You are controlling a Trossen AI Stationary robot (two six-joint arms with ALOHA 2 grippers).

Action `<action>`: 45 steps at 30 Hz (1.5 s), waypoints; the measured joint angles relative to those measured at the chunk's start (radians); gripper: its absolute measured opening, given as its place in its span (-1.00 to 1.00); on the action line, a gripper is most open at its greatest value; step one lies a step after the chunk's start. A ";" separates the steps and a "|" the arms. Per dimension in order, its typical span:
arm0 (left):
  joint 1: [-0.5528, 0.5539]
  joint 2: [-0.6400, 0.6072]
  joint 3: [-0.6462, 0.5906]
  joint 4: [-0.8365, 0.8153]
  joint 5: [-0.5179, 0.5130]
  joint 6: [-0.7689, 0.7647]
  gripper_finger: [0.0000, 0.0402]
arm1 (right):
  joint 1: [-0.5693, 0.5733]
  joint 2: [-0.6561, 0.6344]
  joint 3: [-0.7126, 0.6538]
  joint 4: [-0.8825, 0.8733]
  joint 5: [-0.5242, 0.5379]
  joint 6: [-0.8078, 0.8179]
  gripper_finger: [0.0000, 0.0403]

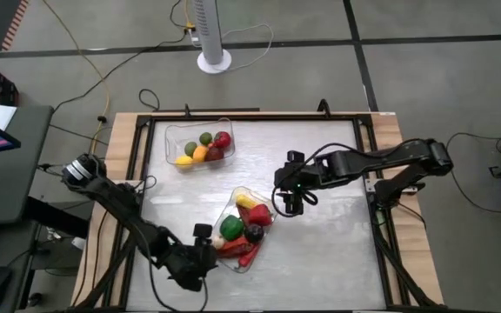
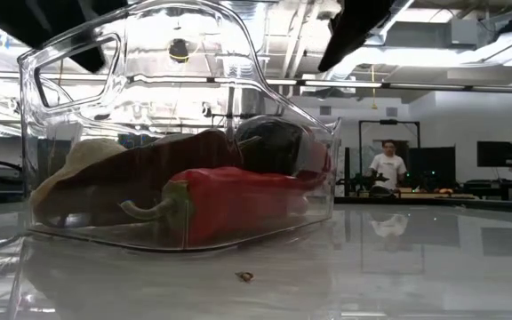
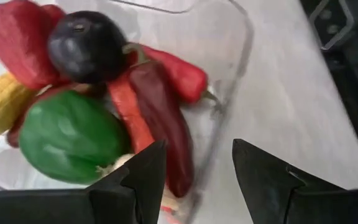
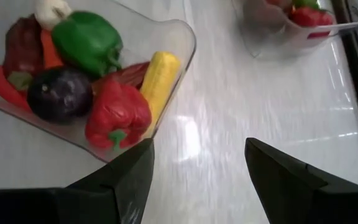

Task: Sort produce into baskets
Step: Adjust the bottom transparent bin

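A clear basket [image 1: 236,261] in the table's near middle holds vegetables: a green pepper [image 3: 70,137], a dark purple eggplant [image 3: 86,43], red peppers, yellow corn [image 4: 157,78] and long red chilies [image 3: 160,118]. A second clear basket [image 1: 174,132] at the far left holds round fruits, yellow, orange, green and red. My left gripper [image 1: 205,249] is open at the vegetable basket's near end. In its wrist view [image 3: 194,152] one finger is over the basket's inside and one outside its wall [image 3: 213,134]. My right gripper [image 1: 290,202] is open and empty just right of that basket's far end [image 4: 188,37]. My left gripper has one finger [image 3: 145,177] over the inside of the vegetable basket and the other [image 3: 260,177] outside its near wall, coming from the table's left side. I cannot tell whether either finger touches the wall.
The low view looks through the vegetable basket [image 2: 318,147] close up, with a red chili [image 2: 229,200] against its wall. A black frame [image 1: 365,165] borders the white table. A white stand [image 1: 214,59] and cables lie beyond the far edge. A person [image 2: 387,164] stands far back.
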 joint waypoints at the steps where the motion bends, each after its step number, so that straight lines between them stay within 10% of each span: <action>1: 0.007 0.002 0.000 -0.001 0.000 -0.002 -0.14 | 0.000 0.004 -0.003 0.002 0.000 0.001 0.39; 7: 0.021 0.003 0.000 -0.096 0.057 0.026 -0.24 | 0.000 0.006 -0.021 0.008 0.003 0.015 0.39; 16: 0.027 0.000 0.004 -0.260 0.048 0.093 -0.95 | 0.000 0.006 -0.022 0.020 0.005 0.016 0.39; 45: 0.137 0.002 0.000 -0.470 -0.020 0.836 -1.00 | 0.067 0.001 -0.022 0.048 0.012 0.081 0.39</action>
